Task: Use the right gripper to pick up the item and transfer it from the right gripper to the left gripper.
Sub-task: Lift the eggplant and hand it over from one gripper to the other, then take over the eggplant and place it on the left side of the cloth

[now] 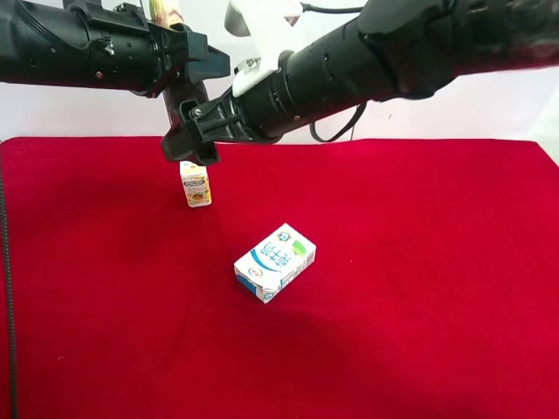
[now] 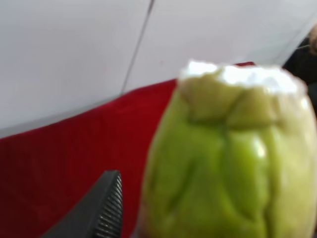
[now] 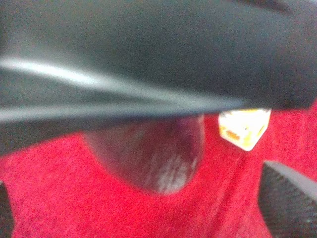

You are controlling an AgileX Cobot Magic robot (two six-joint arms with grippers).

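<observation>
Red cloth [image 1: 419, 279] covers the table beneath a plain white wall [image 1: 489, 109]; at the upper left of the high view two black arms meet over a small yellow juice carton [image 1: 196, 185]. Between them the eggplant [image 2: 233, 158] hangs upright in the air, its long axis near vertical; its pale green stem end is uppermost and fills the left wrist view, while its rounded purple end is lowest and sits mid-frame in the right wrist view. The left gripper [image 1: 199, 63], reaching in from the high view's left edge, is closed on the upper part of the eggplant; the right gripper [image 1: 188, 150], on the thick arm from the upper right, sits lower, its jaws spread wide to either side of the purple end and touching it nowhere that shows. The handover looks all but made; the right arm would seem to need only to draw clear without brushing the eggplant. A white-and-blue box [image 1: 275, 262] lies at the centre of the cloth; its blue characters, and the carton's print, are too small to read.
</observation>
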